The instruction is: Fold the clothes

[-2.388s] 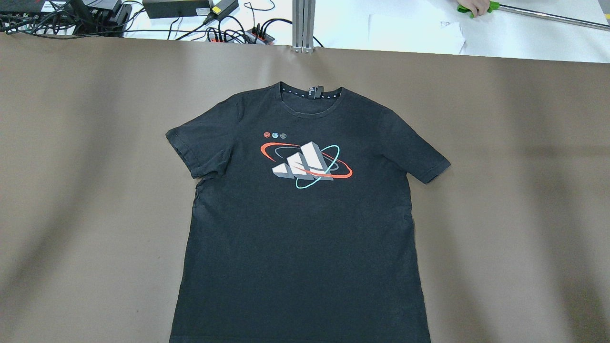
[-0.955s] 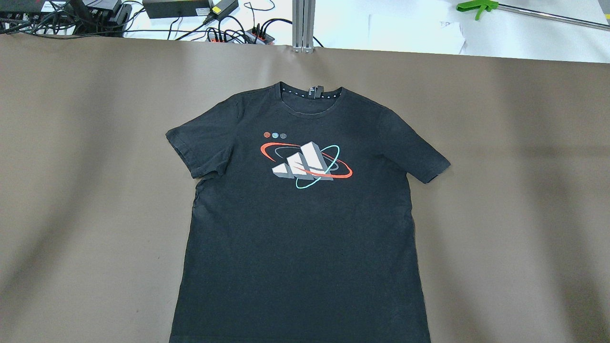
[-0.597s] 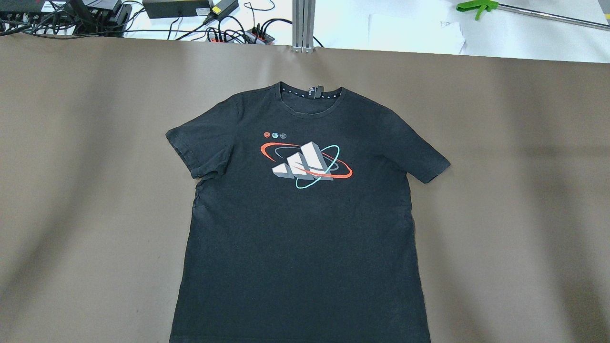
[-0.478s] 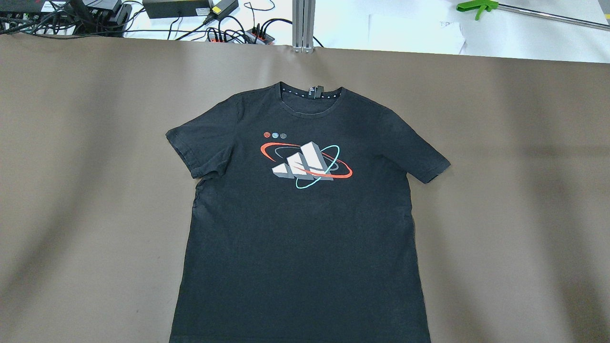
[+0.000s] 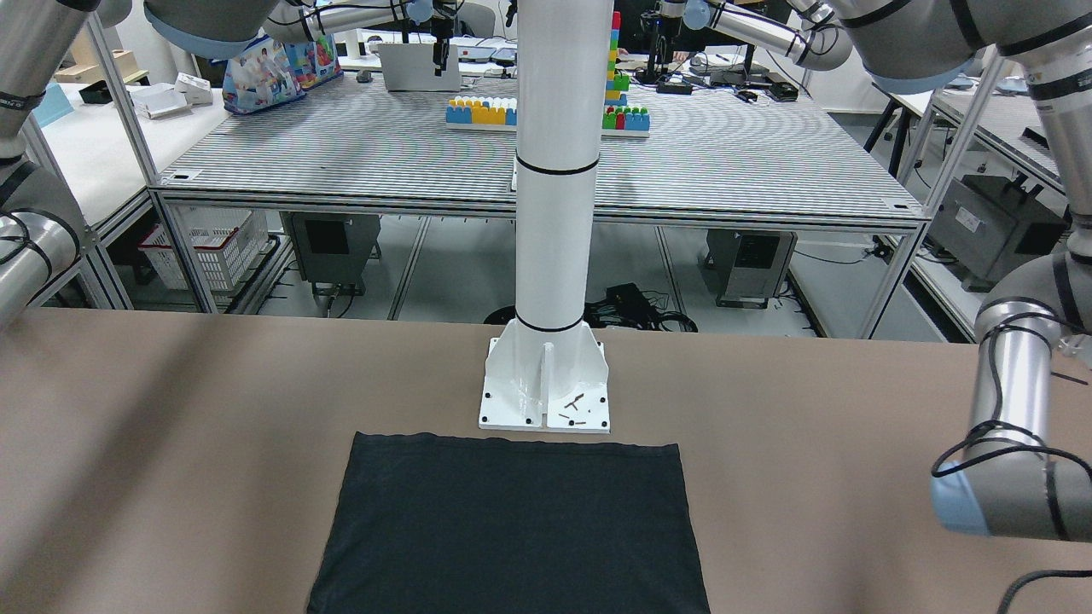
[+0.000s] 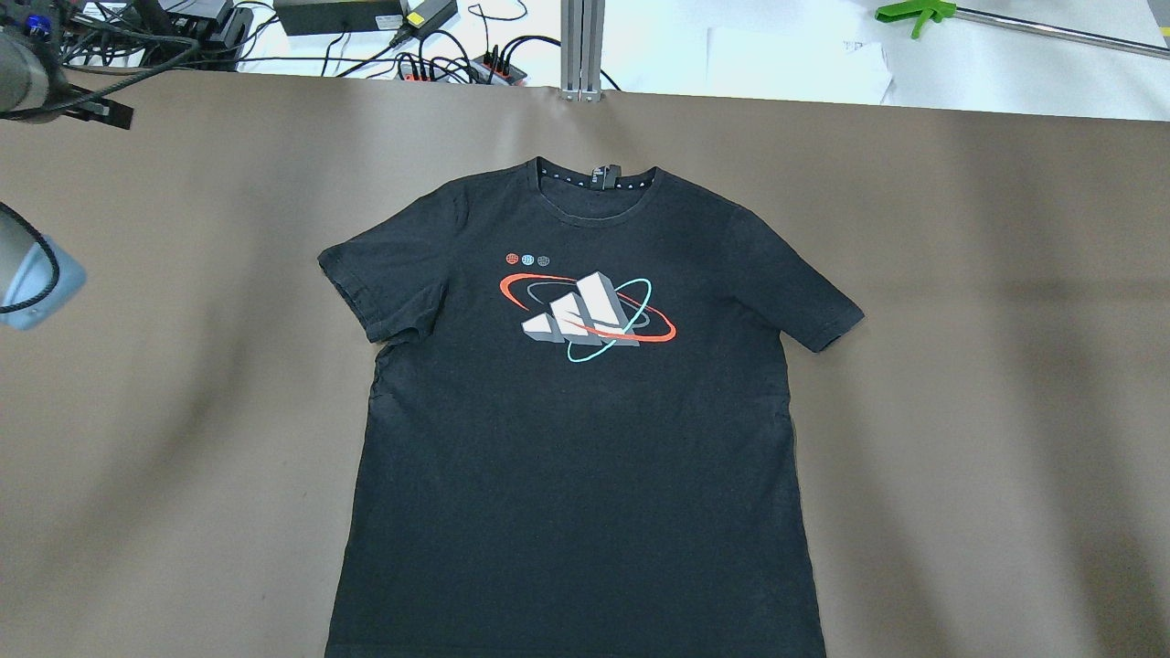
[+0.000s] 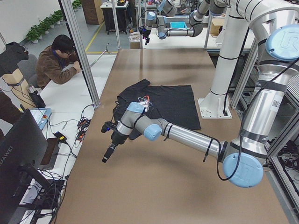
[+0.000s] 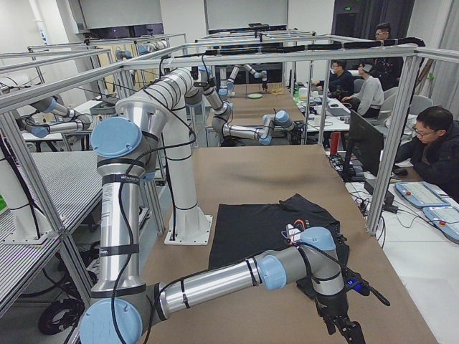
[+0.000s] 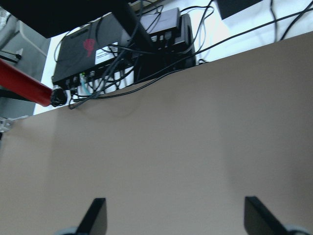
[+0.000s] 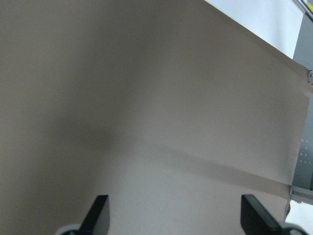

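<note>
- Overhead exterior view: the shirt (image 6: 576, 439) lies flat and unfolded on the table (image 6: 987, 384). Its front faces up with the print (image 6: 587, 313) showing, both sleeves are spread, and the collar points to the far edge.
- Left wrist view: the left gripper (image 9: 178, 218) has its fingertips (image 9: 97, 218) spread wide, with nothing between them.
- Bare table lies below the left gripper. Ahead of it, past the table edge, are cables (image 9: 122, 73) and black boxes.
- Right wrist view: the right gripper (image 10: 177, 213) also has its fingertips (image 10: 99, 211) spread wide and holds nothing.
- Only bare table lies below and ahead of the right gripper. The table edge crosses the upper right of that view.
- Exterior left view: the left gripper points down over the table near the operators' edge. The shirt lies beyond it, toward the right gripper, and does not touch it.
- Exterior right view: the right gripper points down over the table. The shirt lies beyond it, toward the left gripper.
- The shirt is therefore between the two grippers and clear of both.
- Exterior front-facing view: the shirt hem lies just beside the base plate of the pole (image 5: 546, 256) and is wider than the plate.
- A person (image 7: 56, 63) sits at a desk past the table edge, ahead of the left gripper.
</note>
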### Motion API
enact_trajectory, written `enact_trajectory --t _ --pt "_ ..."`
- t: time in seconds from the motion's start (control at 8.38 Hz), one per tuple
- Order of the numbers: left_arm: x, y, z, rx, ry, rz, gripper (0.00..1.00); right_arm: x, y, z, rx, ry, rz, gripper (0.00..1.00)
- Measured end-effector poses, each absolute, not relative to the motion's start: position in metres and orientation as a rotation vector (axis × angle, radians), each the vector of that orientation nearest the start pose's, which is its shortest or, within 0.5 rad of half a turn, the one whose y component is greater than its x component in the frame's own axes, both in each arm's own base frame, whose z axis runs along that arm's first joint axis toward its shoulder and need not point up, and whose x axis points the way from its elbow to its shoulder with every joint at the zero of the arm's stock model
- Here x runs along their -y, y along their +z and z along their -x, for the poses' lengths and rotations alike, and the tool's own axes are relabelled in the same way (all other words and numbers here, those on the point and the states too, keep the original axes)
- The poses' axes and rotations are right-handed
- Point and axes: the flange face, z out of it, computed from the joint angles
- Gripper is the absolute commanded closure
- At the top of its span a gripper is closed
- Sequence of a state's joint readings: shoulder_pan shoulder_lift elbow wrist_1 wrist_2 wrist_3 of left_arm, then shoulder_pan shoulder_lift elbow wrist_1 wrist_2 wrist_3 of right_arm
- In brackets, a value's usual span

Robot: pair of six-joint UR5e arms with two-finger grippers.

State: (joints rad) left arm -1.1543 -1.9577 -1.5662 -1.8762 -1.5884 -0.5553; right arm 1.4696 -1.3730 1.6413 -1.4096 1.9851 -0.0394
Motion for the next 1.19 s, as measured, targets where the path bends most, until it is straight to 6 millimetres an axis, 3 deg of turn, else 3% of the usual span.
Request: enact_trajectory --t 0.24,0.36,0.84,1.19 --pt "0.667 0.380 -0.210 -0.472 -0.186 -0.602 0.00 0.622 0.526 -0.002 0.469 -0.144 -0.462 0.06" --pt "0.669 0.367 -0.226 -0.571 -0.204 -0.604 0.00 0.630 0.523 0.022 0.504 -0.107 -0.477 0.06" --pt "0.673 0.359 -0.275 -0.881 -0.289 -0.607 0.00 0.636 0.481 0.127 0.667 0.015 -0.488 0.06" --pt "0.673 0.347 -0.300 -0.933 -0.320 -0.590 0.00 0.616 0.462 0.207 0.803 0.038 -0.510 0.06"
